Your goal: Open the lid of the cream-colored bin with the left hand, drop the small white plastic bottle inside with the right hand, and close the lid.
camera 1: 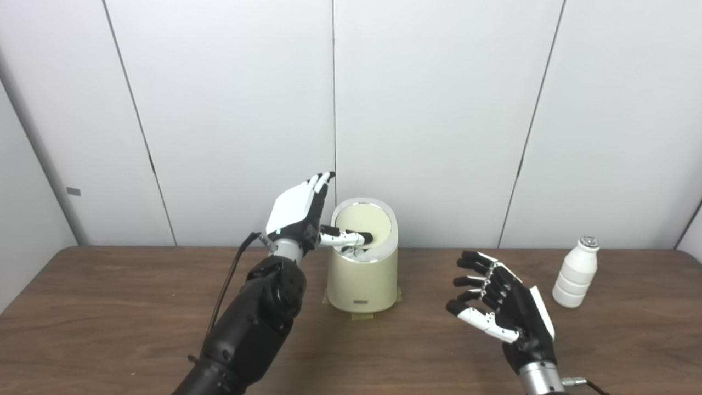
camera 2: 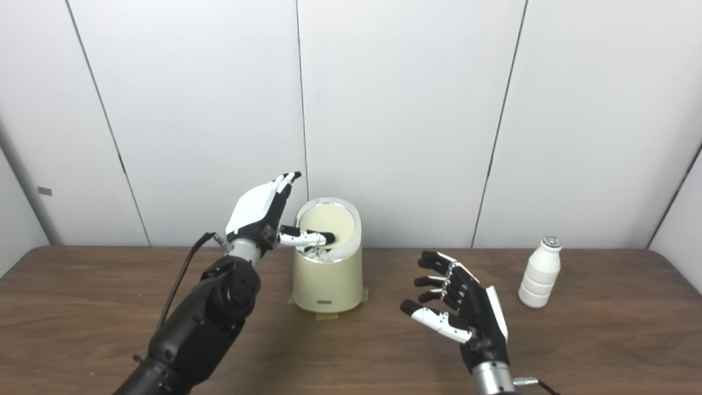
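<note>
Right, left robot hand (camera 1: 299, 211) is up at the cream-colored bin (camera 1: 362, 277), sitting just to the bin's left side & raised to rim height. Fingers (camera 1: 321, 182) point up and away, spread, not clenched; its thumb (camera 1: 345, 238) reaches across the bin's mouth, over the front edge of the opening. The lid (camera 1: 364, 224) is tilted up, its pale top face facing the cameras, w/ a shiny rim ring round it. Cannot tell if the thumb is actually pressing on the lid or rim, or just over it. Nothing grasped in that palm.

Right robot hand (camera 2: 458, 310) hovers low over the surface (camera 2: 603, 340), palm turned toward the bin, fingers apart and curled a bit — released, holding nothing. It's well apart from the bin, off to the bin's right & nearer the robot.

Small white plastic bottle (camera 2: 541, 272) stands upright on the surface, beyond the right robot hand and further out to its right, not touched by anything. Ribbed body, silvery cap on top.

Bin itself sits on the surface between both robot hands, closer to the left one, w/ a small dark label low on its front and tape bits at its base. Something pale shows inside the opening, too unclear to name.
</note>
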Tool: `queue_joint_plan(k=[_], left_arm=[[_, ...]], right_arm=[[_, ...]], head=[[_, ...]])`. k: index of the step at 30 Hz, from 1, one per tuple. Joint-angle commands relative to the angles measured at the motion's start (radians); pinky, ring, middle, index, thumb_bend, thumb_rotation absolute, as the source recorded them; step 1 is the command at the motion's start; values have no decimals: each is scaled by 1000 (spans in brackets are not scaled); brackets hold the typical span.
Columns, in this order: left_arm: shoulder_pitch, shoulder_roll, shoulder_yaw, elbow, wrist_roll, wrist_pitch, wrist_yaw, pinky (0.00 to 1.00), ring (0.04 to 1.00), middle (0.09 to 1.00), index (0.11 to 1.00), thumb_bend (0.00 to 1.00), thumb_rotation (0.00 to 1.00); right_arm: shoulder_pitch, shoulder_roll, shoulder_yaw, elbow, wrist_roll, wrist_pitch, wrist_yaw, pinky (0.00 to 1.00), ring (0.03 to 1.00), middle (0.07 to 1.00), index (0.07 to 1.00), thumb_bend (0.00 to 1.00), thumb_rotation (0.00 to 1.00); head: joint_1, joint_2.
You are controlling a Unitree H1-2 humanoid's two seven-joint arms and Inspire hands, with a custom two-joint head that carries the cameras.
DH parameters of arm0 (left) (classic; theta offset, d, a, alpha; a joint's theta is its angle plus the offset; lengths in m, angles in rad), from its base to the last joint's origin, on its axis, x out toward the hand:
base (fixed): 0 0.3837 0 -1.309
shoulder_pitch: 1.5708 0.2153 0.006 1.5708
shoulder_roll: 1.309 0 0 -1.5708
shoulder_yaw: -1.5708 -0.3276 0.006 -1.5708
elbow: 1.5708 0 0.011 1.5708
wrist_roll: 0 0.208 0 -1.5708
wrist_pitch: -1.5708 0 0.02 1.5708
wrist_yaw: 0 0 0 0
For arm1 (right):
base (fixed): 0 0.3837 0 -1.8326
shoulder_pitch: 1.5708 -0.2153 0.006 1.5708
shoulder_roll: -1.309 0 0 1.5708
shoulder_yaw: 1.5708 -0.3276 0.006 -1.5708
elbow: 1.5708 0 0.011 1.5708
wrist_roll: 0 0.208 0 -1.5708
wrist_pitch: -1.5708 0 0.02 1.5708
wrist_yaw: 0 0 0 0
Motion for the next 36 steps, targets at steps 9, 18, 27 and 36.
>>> queue_joint_plan(k=[9,18,27,36], left_arm=[[-15,65,-80,-91,97,51,-132,781,979,1000,1000,903,15],[90,-52,237,-193,-198,-205,102,747,878,907,926,769,238],[267,-90,347,-393,-413,-252,50,732,866,880,889,713,321],[447,-76,401,-413,-486,-341,54,666,782,847,894,741,387]], right_arm=[[-39,-6,-3,-22,-12,-28,-8,498,627,744,728,843,288],[-38,-8,-1,-23,-12,-31,-4,494,630,744,730,853,307],[-44,-12,-5,-7,-11,-34,-6,487,632,745,729,840,309],[-38,-5,-2,-30,-1,-12,-2,481,617,733,725,811,259]], head=[[-1,2],[6,2],[10,2],[16,1]])
